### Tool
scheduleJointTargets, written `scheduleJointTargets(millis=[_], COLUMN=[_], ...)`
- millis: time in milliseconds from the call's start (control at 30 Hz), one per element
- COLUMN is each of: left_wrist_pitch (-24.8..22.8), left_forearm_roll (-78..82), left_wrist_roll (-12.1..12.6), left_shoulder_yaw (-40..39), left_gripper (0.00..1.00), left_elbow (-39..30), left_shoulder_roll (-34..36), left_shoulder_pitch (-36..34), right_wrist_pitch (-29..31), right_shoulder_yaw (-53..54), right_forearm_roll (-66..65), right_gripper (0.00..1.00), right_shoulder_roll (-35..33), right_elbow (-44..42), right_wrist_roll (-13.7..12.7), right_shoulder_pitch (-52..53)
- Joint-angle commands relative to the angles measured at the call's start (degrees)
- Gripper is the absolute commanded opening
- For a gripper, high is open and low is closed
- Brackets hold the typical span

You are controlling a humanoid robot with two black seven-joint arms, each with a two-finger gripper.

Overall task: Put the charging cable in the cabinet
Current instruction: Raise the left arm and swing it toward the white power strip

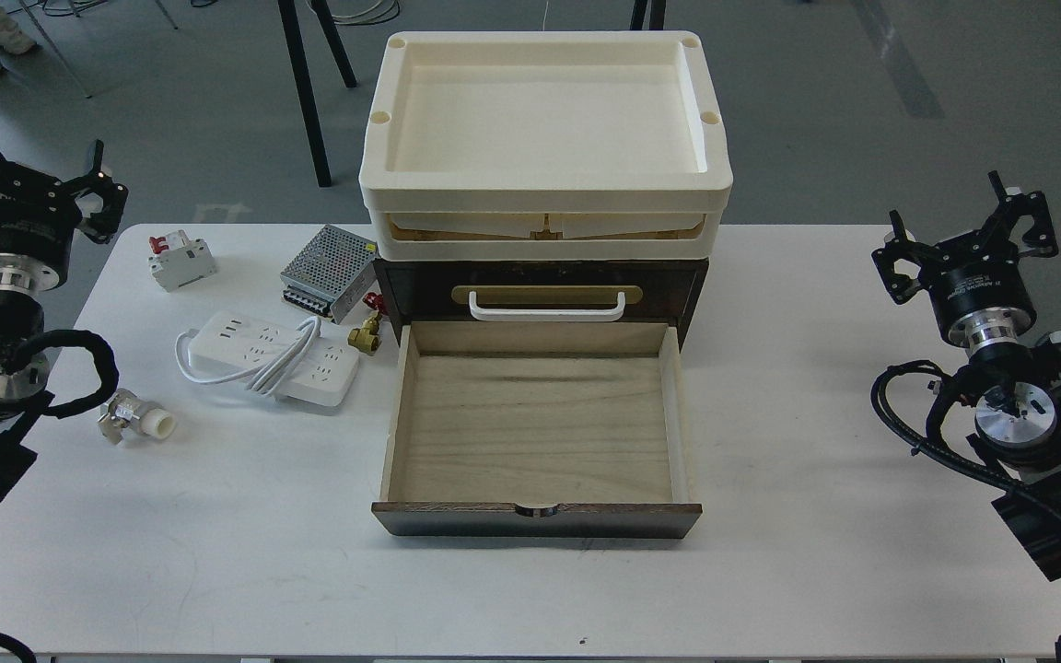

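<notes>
Head view: no brand or label text is legible on any item. Flat white rectangular power strip (pixel 263 357), white cord looped around its middle, lies on the white table (pixel 770 571), left of the dark brown wooden cabinet (pixel 696 285). Bottom drawer (pixel 535 433) is pulled out, pale interior exposed. Cream plastic tray (pixel 544 189) sits on top. Left gripper (pixel 29 180) hovers at the table's far left edge, fingers spread, holding nothing. Right gripper (pixel 968 239) hovers beyond the right edge, fingers spread, holding nothing.
</notes>
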Motion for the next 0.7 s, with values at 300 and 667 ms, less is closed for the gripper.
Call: scheduleJointTargets(millis=[300,667], left_wrist_pitch=[0.0,0.0], left_forearm_roll=[0.5,27.6], left_wrist_roll=[0.8,1.4], left_shoulder_yaw=[0.4,0.9], left_gripper=[1.00,1.00], left_elbow=[0.2,-5.8], left_shoulder_roll=[1.0,17.3], left_shoulder_pitch=[-0.8,-7.2], right_wrist_pitch=[-0.8,-2.6], right_shoulder_yaw=[0.0,-0.5], right_forearm_roll=[0.0,0.0], right_gripper=[1.00,1.00], right_shoulder_roll=[0.0,0.0], right_elbow=[-0.1,0.1], right_wrist_roll=[1.9,1.9], right_shoulder_pitch=[0.1,-0.2])
